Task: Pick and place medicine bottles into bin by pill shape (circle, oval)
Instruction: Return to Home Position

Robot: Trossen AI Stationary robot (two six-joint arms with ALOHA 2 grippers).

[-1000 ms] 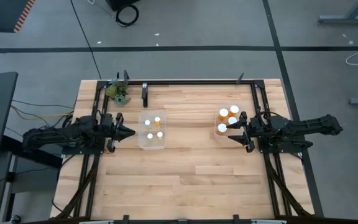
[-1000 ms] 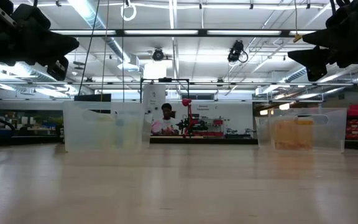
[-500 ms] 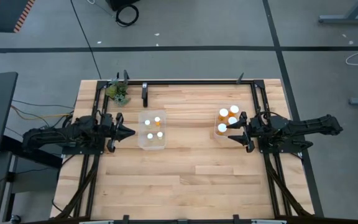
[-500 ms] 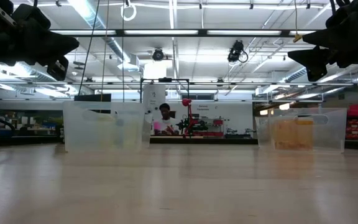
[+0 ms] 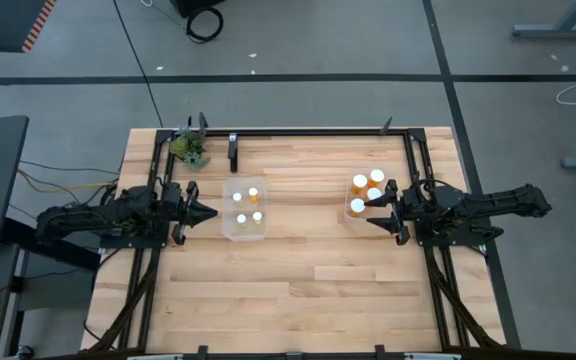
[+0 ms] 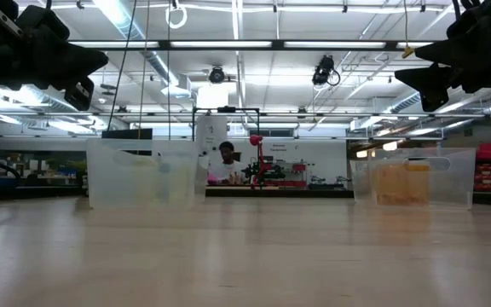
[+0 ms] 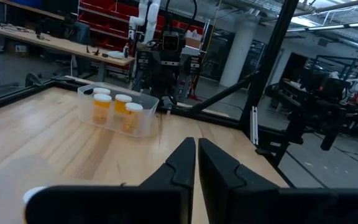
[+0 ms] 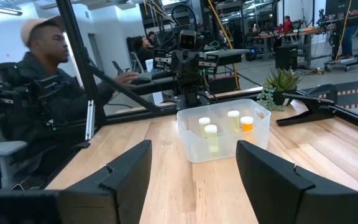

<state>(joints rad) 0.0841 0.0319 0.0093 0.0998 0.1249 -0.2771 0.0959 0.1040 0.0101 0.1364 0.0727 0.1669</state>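
Hovering over the left edge of the pale wooden table (image 5: 308,290), the left gripper (image 5: 211,212) points at the left clear plastic bin (image 8: 229,146), its tip just beside the bin wall. Its fingers (image 7: 182,163) are pressed together with only a hairline slit between them, nothing held.

The right gripper (image 5: 373,212) mirrors it at the right edge, fingertips over the right clear plastic bin (image 7: 148,121). Its fingers (image 8: 129,171) are partly open and empty.

Three small yellow medicine bottles and one orange one with white caps (image 5: 253,193) stand upright in the left bin. Four larger amber-orange medicine bottles with white caps (image 5: 360,182) stand upright in the right bin, clustered close. The bins are well apart.

A small green potted plant (image 5: 190,148) sits at the table's far left corner. In the low view, both arms are high off the tabletop. A person in a pale cap (image 8: 42,74) is beyond the table, seen in the right wrist view.
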